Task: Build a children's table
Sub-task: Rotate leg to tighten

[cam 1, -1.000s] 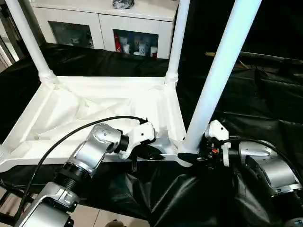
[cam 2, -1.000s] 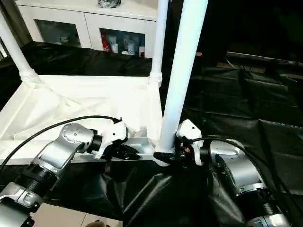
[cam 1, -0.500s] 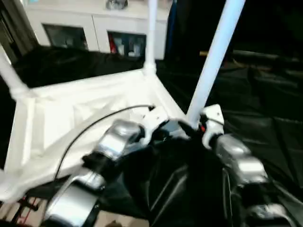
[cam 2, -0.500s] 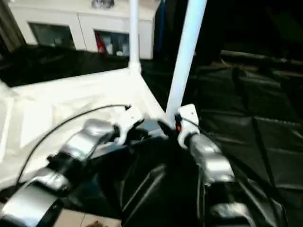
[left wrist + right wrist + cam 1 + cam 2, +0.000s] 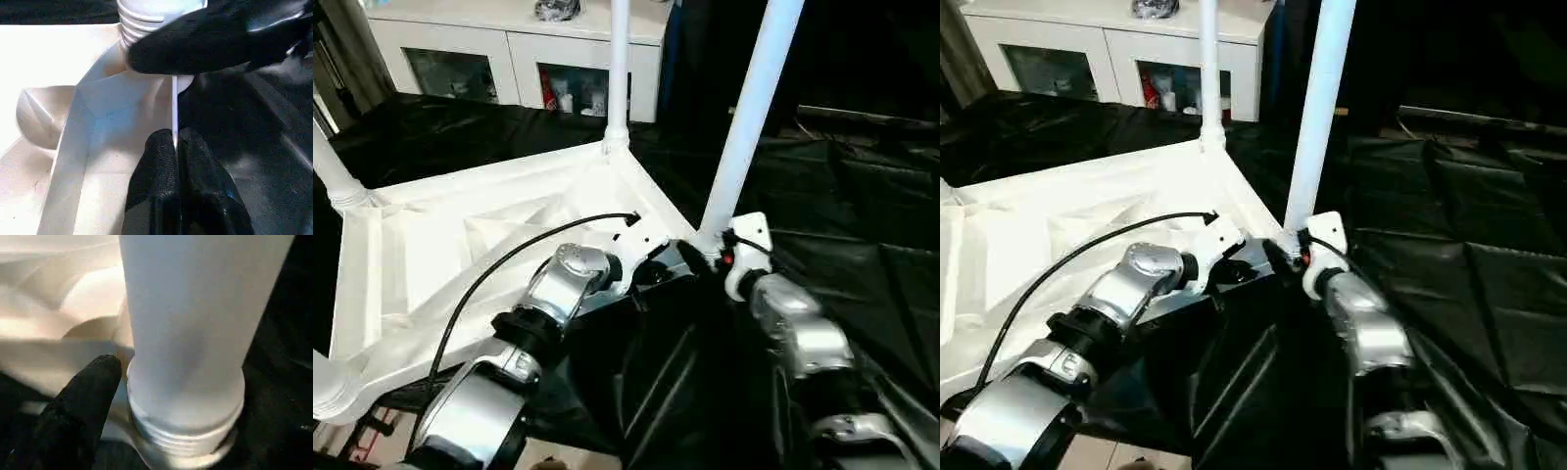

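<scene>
This looks like an indoor room set up as a test or demonstration space, with household furniture at the back. The desk [image 5: 862,196] is draped in crinkled, glossy black sheeting that hangs over its near edge, and more dark drapery closes off the background on the right. Against the far wall stands a white cabinet [image 5: 519,44] with glass-fronted doors, behind which small items sit, among them a red can [image 5: 549,90]; what the others are cannot be told. A dark crumpled object [image 5: 556,10] lies on the cabinet's top. At the bottom edge a strip of pale tiled floor [image 5: 573,455] shows under the sheeting.
</scene>
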You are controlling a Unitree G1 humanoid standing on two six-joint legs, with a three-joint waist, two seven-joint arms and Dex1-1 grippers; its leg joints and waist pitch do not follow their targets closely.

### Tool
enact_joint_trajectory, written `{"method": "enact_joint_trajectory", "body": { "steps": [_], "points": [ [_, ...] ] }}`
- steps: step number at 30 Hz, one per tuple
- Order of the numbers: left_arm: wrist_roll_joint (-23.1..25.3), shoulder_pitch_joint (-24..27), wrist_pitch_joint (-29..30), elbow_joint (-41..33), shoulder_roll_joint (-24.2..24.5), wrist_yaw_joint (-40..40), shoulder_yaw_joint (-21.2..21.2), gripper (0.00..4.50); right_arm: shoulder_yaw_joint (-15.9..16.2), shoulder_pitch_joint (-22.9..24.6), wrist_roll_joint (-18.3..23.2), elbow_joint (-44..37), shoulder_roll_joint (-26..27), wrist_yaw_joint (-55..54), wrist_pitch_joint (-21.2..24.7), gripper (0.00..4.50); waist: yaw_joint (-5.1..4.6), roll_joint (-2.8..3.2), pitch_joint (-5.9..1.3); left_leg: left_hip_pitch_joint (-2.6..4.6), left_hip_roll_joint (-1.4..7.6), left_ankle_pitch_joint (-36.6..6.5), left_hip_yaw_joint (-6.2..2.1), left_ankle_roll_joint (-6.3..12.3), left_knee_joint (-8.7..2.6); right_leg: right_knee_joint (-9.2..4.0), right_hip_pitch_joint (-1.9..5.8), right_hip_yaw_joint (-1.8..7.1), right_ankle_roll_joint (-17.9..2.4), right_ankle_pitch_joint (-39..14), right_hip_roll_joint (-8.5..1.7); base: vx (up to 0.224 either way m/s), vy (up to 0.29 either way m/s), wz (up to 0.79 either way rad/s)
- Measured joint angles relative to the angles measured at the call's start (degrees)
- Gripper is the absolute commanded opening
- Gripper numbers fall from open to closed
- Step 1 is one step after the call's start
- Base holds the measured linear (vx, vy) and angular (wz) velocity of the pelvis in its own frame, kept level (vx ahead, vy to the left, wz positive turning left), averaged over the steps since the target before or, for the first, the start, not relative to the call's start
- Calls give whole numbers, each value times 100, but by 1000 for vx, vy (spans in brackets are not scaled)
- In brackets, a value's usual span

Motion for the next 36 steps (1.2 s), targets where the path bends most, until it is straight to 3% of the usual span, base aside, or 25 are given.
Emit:
{"method": "enact_joint_trajectory", "body": {
  "steps": [7, 14, 16, 21, 31, 36],
  "points": [
    [-154, 444, -216, -731, 591, -1117, -172, 0, 314, 500, 350, -752, -1091, 1881, 76, 379, 21, 32, 19, -1, 2, 1, -1, 2, 6, 3, 1, -2, -1, -2, 0, 0, 0, 0],
    [-429, 825, -204, -1431, 1042, -2025, -354, 0, 645, 562, 556, -1243, -1576, 2997, 183, 379, 60, 40, 24, -5, 6, 0, -7, 3, 14, 3, -3, -11, -3, -1, 0, 0, 0, 0],
    [-446, 843, -204, -1514, 1105, -2171, -389, 0, 692, 562, 599, -1301, -1591, 3188, 222, 379, 109, 40, 24, -3, 9, 0, -7, 3, 28, 5, -5, -13, -5, 1, 0, 0, 0, 0],
    [-451, 864, -176, -1616, 1168, -2271, -389, 0, 765, 560, 630, -1303, -1621, 3306, 239, 379, 121, 38, 25, -5, 9, 0, -9, 3, 40, 7, -4, -10, -6, 5, 0, 0, 0, 0],
    [-500, 957, -102, -1738, 1235, -2311, -404, 0, 829, 561, 630, -1302, -1604, 3295, 308, 287, 126, 38, 25, -6, 10, 0, -9, 3, 39, 9, -5, -11, -6, 5, 0, 0, 0, 0],
    [-498, 958, -10, -1705, 1203, -2174, -385, 0, 758, 633, 616, -1300, -1457, 2993, 317, 280, 116, 38, 25, -6, 9, 0, -10, 2, 40, 12, -4, -11, -6, 5, 0, 0, 0, 0]
  ]
}}
